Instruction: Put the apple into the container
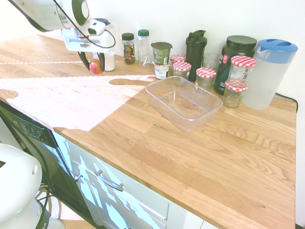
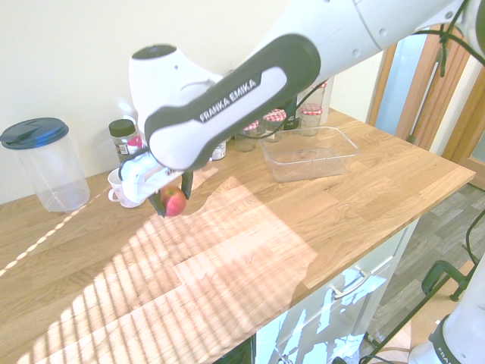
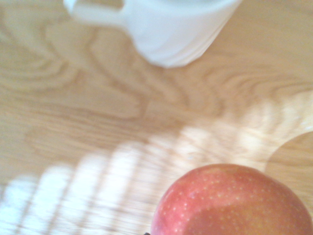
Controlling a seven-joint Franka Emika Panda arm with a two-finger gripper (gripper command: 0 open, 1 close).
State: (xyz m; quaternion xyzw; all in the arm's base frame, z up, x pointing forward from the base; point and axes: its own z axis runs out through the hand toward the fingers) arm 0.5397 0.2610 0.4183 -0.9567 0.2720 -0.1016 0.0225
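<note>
Apple (image 2: 174, 202) clamped in gripper (image 2: 173, 203) at frame's left; best carried level, well above jars, toward container (image 2: 309, 154) upper right.

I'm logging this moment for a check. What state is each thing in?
gripper: shut on the apple, pointing down.
apple: held, lifted clear of the counter.
container: lidless, empty, upright on the counter.
white mug: upright beside the apple.
blue-lidded pitcher: lid on, upright.
checked-lid jars: lids on, upright.
</note>
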